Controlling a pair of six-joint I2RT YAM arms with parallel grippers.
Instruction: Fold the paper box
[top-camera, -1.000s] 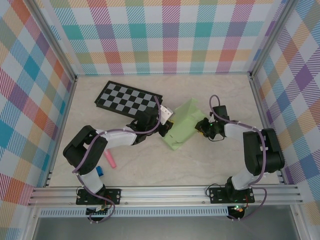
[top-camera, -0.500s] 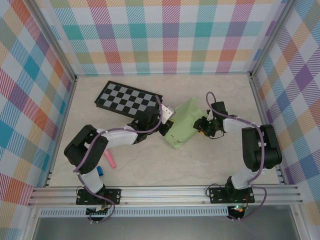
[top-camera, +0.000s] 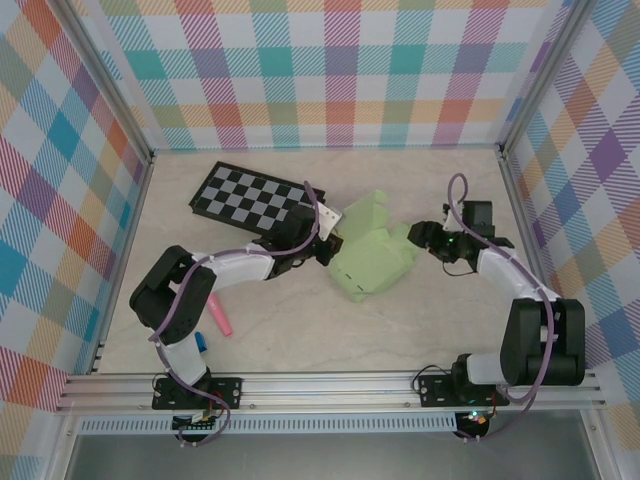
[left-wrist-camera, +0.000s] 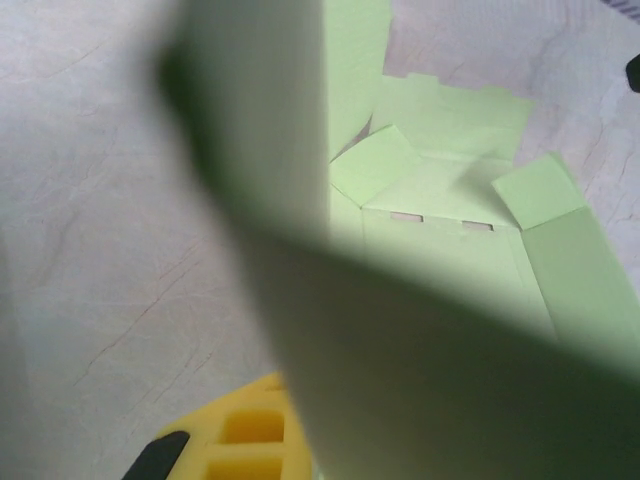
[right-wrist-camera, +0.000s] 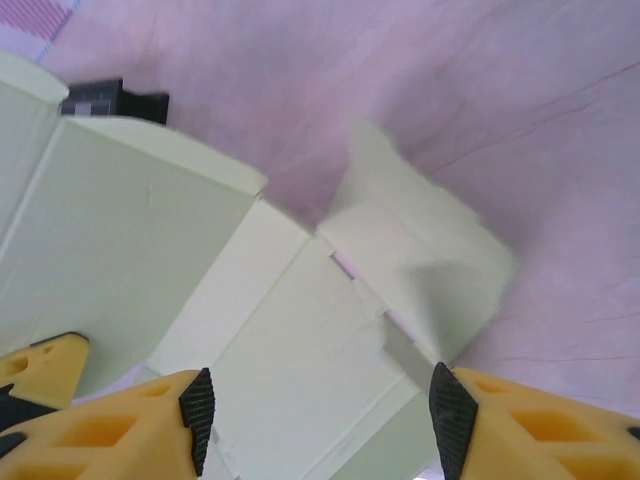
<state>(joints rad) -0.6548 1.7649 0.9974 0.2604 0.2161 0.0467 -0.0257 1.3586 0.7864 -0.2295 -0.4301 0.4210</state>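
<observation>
Splayed wider, thin paper box (top-camera: 375, 262) shows creased flaps.

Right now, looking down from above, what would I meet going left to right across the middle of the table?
checkerboard → left gripper → paper box → right gripper
</observation>
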